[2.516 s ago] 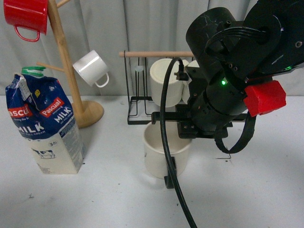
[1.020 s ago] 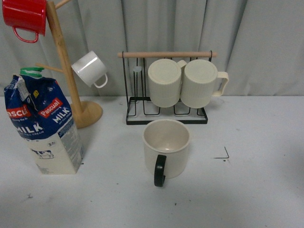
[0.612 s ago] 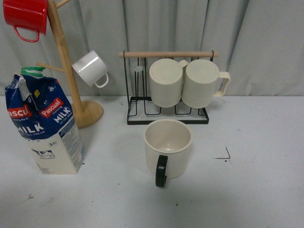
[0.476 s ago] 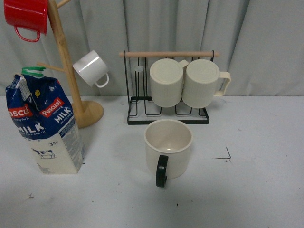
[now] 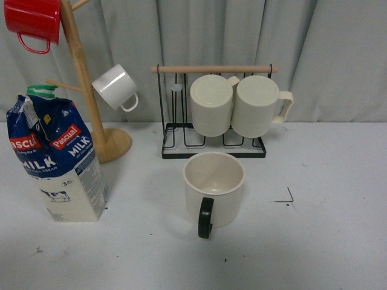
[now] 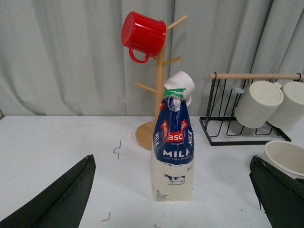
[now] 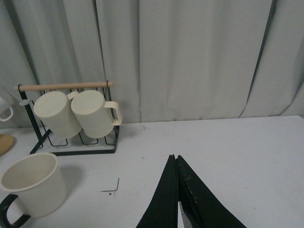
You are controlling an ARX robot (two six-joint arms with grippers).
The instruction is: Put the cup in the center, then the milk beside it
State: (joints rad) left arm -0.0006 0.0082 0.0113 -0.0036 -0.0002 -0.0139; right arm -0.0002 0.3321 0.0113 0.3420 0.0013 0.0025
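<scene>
The left gripper [image 6: 171, 161] was spread wide, facing the milk [image 5: 57, 163]. The right gripper [image 7: 175, 164] was pressed together, empty. The cup [image 5: 213, 193] stood centrally, with the milk upright, well to its left. The creased carton probably yields when squeezed, so its flat lower sides looked safest to hold. The wire rack [image 5: 172, 148] stood behind the cup.

The only writing stands on the milk carton [image 5: 57, 160]. In the front view, one of its slanted red labels [image 5: 65, 138] reads "Pascual" and the other shows only "ascu" at the carton's edge; "MILK" stands below in white capitals on blue, over finer print too small to read. In the left wrist view the carton shows "asc" on red, "MIL" in white, and a small "1L" near its base.
</scene>
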